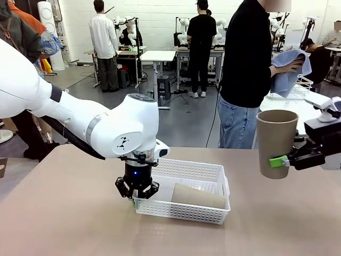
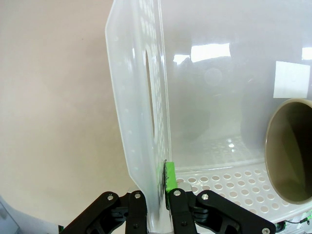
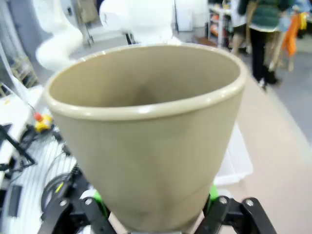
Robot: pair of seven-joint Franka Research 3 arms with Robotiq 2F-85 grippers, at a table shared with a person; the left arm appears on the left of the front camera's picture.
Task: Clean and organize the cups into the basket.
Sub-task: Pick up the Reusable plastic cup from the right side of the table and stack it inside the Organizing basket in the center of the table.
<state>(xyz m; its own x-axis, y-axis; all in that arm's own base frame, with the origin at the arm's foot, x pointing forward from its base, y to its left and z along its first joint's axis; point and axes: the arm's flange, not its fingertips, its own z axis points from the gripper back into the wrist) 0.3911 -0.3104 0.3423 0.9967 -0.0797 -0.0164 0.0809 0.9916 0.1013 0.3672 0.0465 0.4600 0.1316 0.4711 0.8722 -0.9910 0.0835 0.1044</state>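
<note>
Lower centre of the front view: left gripper [image 1: 136,190] pinched shut on the left end wall of the white lattice basket [image 1: 205,173]. In the left wrist view, a green pad [image 2: 169,178] pressed against the wall's inner face, other finger outside. Probably gripped this way to stop the light basket sliding on the table [image 1: 64,224] during loading.

Inside, toward the right half: a tan tumbler [image 1: 198,196] laid on its side, mouth turned toward the clamped end. Likely flat because too long to stand in so shallow a tray.

Right edge, mid-height: right gripper [image 1: 281,160] closed around the lower part of a beige-brown tumbler [image 1: 276,140]. Upright, mouth up, raised clear of the table, well apart from the basket. Apparently kept level and ready for laying beside the first.

Farther back, upper right: person's hand [image 1: 287,65] pressed into a bunched blue towel [image 1: 292,77]. Anything wrapped inside is hidden.
</note>
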